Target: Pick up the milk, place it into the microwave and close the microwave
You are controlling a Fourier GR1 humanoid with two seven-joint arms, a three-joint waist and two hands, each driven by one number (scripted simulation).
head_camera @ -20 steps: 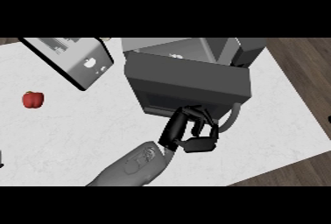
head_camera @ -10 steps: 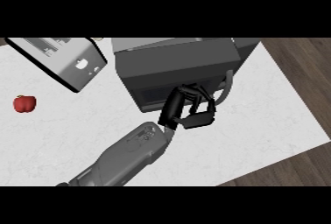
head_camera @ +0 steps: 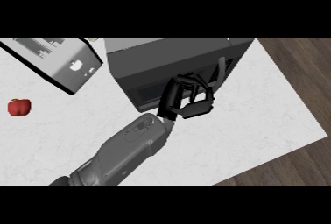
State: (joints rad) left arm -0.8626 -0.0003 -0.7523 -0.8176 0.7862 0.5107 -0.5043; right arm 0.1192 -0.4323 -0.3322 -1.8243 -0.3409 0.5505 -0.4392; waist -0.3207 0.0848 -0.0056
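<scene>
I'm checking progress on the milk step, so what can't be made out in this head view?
- Milk: not visible; whether it is inside the microwave cannot be told.
- Microwave's far side: cut off at the top of the view.
- Hand at the microwave front: which hand, unclear; its forearm enters from the lower edge.
- Other hand: not in view.

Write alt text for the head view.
One black hand reaches to the front of the dark microwave on a white counter. A grey appliance lies at upper left, a red apple at far left.
</scene>
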